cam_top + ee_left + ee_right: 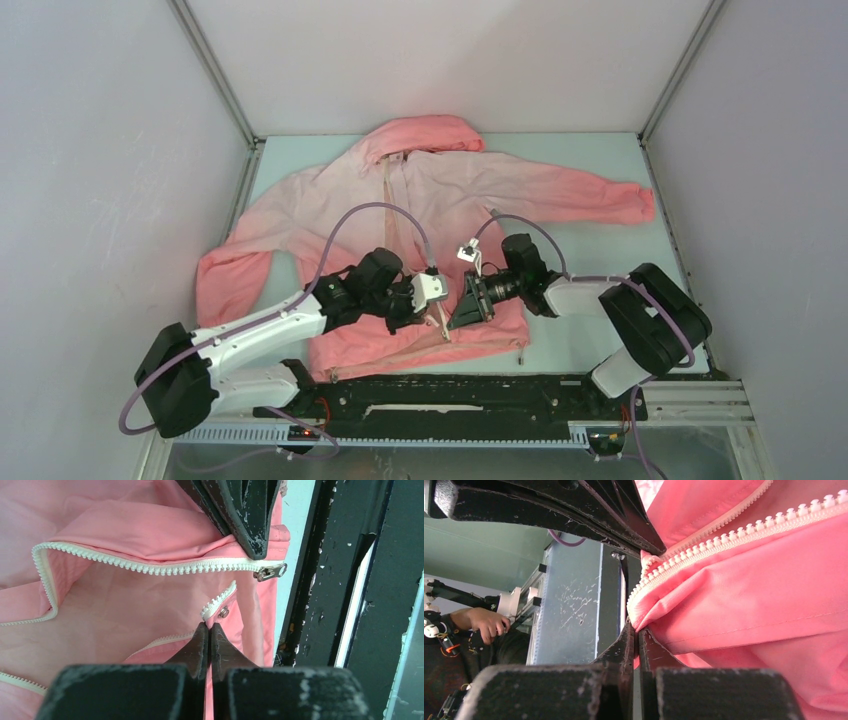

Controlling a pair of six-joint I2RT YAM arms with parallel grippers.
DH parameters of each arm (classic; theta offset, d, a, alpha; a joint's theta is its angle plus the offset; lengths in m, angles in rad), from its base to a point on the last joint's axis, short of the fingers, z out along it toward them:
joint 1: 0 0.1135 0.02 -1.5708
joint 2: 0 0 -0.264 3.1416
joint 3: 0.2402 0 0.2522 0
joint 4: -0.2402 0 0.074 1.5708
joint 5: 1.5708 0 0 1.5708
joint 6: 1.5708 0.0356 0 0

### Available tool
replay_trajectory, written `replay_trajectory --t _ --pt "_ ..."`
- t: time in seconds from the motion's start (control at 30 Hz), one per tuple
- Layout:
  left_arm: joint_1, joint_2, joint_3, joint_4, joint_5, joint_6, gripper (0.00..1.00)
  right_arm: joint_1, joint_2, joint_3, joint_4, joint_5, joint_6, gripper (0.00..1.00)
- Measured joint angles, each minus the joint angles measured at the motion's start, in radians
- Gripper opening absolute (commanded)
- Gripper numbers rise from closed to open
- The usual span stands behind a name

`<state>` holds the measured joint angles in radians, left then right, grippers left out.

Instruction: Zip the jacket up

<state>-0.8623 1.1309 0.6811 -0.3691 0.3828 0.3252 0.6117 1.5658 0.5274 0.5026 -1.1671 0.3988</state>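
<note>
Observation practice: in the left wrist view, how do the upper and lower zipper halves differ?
The upper zipper half carries the slider; the lower zipper half ends bare beside a snap. The upper bends sharply at the left; the lower's tip curls upward. Both have white teeth, unjoined.

— How does the jacket lie?
— Front up, spread on the table, with the hood toward the far edge and the hem along the near edge. It is pale pink at the chest, coral at the hem, cuffs and hood.
— The sleeves?
— One sleeve stretches toward the right edge. The other sleeve bends down along the left edge.
— And the zipper?
— Whitish, and undone at the hem. Its two rows of teeth lie apart, and the metal slider sits at the hem end of one row.
</note>
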Motion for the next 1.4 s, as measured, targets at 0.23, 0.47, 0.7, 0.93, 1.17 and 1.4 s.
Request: replay_trajectory --t 0.23,0.47,0.7,0.93,1.17,1.4 --pt "0.001 -0.004 0.0 -0.003 0.023 0.015 0.0 0.0 0.019 0.009 0.001 -0.004 0.001 0.0" --pt "0.002 -0.006 0.0 -0.009 0.04 0.016 0.0 -0.007 0.039 0.011 0.046 -0.008 0.02 0.0" --pt "0.002 -0.006 0.0 -0.012 0.045 0.017 0.0 -0.01 0.04 0.011 0.057 -0.008 0.027 0.0" --pt "0.002 -0.005 0.0 -0.016 0.045 0.017 0.0 -0.01 0.04 0.011 0.053 -0.012 0.025 0.0" --pt "0.002 -0.013 0.0 -0.015 0.039 0.017 0.0 -0.009 0.04 0.011 0.053 -0.019 0.016 0.0" --pt "0.002 -0.01 0.0 -0.016 0.042 0.017 0.0 -0.006 0.04 0.011 0.053 -0.026 0.011 0.0"
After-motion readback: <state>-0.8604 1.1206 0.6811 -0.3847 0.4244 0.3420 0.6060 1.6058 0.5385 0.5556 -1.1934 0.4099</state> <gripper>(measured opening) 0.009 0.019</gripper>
